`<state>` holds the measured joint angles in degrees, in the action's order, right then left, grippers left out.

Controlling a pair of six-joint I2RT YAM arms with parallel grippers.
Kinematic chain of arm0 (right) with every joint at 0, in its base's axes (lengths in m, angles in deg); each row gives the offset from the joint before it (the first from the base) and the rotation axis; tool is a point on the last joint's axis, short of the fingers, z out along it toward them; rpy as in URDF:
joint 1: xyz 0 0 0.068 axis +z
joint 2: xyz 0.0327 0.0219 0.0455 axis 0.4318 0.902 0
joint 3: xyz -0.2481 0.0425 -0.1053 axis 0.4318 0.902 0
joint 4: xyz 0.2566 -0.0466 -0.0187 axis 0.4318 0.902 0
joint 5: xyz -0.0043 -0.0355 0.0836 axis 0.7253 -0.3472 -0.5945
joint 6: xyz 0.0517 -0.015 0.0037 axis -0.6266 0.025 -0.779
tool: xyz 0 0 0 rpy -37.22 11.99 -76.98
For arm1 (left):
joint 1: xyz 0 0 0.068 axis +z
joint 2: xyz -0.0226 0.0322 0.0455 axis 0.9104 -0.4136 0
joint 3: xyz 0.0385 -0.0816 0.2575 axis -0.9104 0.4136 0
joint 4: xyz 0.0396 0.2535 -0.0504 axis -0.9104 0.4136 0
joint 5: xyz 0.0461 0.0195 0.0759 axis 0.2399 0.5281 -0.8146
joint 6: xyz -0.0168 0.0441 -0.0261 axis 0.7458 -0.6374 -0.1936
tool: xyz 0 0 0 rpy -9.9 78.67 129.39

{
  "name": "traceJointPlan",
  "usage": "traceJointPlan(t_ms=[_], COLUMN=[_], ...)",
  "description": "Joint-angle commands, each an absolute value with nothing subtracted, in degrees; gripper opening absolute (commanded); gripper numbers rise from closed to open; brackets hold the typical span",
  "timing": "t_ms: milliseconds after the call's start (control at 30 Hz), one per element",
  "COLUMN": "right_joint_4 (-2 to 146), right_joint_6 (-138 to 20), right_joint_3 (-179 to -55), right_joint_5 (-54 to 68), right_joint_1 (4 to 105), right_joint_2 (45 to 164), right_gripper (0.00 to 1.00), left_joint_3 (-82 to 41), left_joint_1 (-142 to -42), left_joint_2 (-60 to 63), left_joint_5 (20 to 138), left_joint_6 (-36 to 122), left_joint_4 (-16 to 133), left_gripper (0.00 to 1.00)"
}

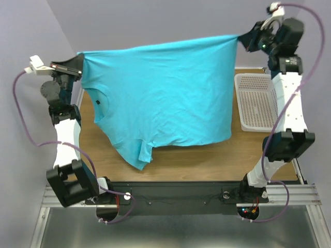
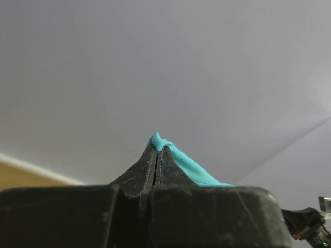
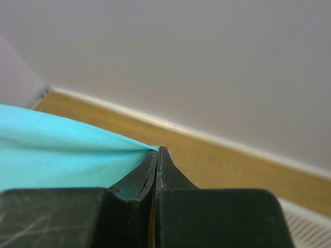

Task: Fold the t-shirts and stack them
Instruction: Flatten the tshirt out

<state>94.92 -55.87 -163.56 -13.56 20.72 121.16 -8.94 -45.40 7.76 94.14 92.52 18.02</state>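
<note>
Turquoise t-shirt (image 1: 165, 98) hung in the air above the bench (image 1: 207, 160) – its upper edge pulled taut between the left gripper (image 1: 79, 67) and the right gripper (image 1: 242, 39), each clamped tight on cloth – beside a white mesh basket (image 1: 256, 101).

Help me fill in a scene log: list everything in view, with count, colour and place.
t-shirt: one, turquoise-blue, hanging stretched between both claws above the table
neck label: one, dark, at the t-shirt's collar, left side
basket: one, white mesh, on the table's right side
table: one, brown wood, beneath the t-shirt
left claw: one, black, shut on the t-shirt's left corner
right claw: one, black, shut on the t-shirt's right corner
</note>
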Motion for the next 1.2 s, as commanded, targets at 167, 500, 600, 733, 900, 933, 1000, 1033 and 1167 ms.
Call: traceJointPlan(t_ms=[167, 500, 600, 733, 900, 933, 1000, 1033, 1167], right_joint_4=[80.17, 75.32, 73.92, 72.07, 69.35, 69.00, 67.86, 67.42, 65.83], right_joint_6=[-58.08, -58.26, -57.90, -57.82, -58.25, -58.34, -57.99, -57.82, -56.85], right_joint_3=[-148.40, -156.55, -159.19, -159.91, -160.70, -160.79, -161.93, -162.54, -165.26], right_joint_5=[-14.65, -10.34, -8.76, -7.70, -7.09, -6.91, -6.39, -6.12, -6.29], right_joint_1=[21.71, 23.56, 24.17, 24.61, 24.97, 25.05, 25.23, 25.32, 25.40], right_joint_2=[131.59, 155.66, 159.18, 161.13, 162.98, 163.33, 164.21, 164.47, 166.75], right_gripper=[0.01, 0.01, 0.01, 0.00, 0.00, 0.00, 0.01, 0.01, 0.00], left_joint_3=[-7.64, -15.73, -18.10, -21.88, -26.80, -27.33, -28.47, -28.91, -31.02], left_joint_1=[-47.72, -50.62, -50.89, -50.89, -50.98, -50.98, -50.98, -51.06, -50.98], left_joint_2=[-14.50, -40.09, -43.35, -46.69, -50.65, -51.09, -52.32, -52.67, -55.04], left_joint_5=[99.86, 97.05, 94.68, 93.36, 93.09, 93.09, 93.18, 93.53, 94.58], left_joint_6=[88.32, 90.96, 90.61, 90.43, 90.52, 90.61, 91.05, 91.40, 92.28], left_joint_4=[-0.33, -7.20, -4.74, -1.58, 1.50, 1.59, 1.59, 1.59, 2.03], left_gripper=[0.00, 0.00, 0.00, 0.00, 0.00, 0.00, 0.00, 0.00, 0.00])
